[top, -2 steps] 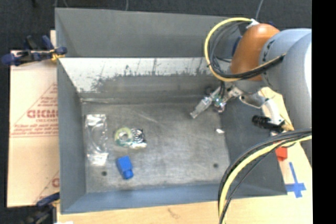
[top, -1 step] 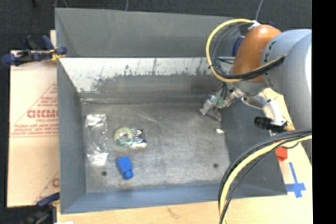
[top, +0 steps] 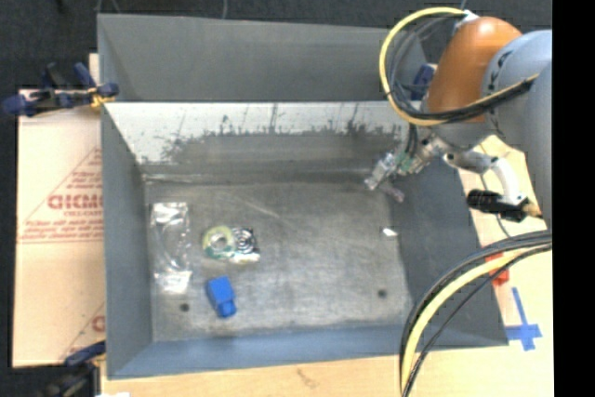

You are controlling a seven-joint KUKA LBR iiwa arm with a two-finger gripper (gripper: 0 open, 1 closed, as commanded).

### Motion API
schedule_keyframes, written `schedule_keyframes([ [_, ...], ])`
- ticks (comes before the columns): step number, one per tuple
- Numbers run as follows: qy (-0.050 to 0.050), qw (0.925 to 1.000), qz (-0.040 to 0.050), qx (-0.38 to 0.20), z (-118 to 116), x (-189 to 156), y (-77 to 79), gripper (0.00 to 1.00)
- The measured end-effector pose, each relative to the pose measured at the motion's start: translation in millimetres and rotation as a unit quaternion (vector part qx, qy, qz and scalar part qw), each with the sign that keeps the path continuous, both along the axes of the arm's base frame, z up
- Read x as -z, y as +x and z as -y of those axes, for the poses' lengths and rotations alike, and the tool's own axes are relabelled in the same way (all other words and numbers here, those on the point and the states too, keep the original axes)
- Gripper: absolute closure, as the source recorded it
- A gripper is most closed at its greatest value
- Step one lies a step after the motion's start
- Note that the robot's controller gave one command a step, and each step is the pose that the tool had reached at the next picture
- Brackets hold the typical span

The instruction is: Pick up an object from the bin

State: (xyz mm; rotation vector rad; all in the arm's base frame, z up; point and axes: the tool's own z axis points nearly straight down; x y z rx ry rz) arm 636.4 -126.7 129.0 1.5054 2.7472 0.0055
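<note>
My gripper [top: 385,186] hangs over the bin's far right corner, near the back wall, open with nothing between its fingers. A small white scrap [top: 390,232] lies on the floor just in front of it. The other loose things lie far to the left. There a pale round roll in clear wrap [top: 226,244] rests beside a crumpled clear plastic bag [top: 170,246]. A small blue block [top: 220,296] sits just in front of the roll.
The arm with its orange cover and looped cables comes in over the bin's right rim. Bare grey floor stretches between the gripper and the things at the left. The bin's sloping walls rise on every side.
</note>
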Motion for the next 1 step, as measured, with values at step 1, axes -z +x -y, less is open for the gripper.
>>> schedule_keyframes([
  [1, 0.0, 1.0, -0.001, -0.003, 1.1, -36.1, 1.6, 1.0],
])
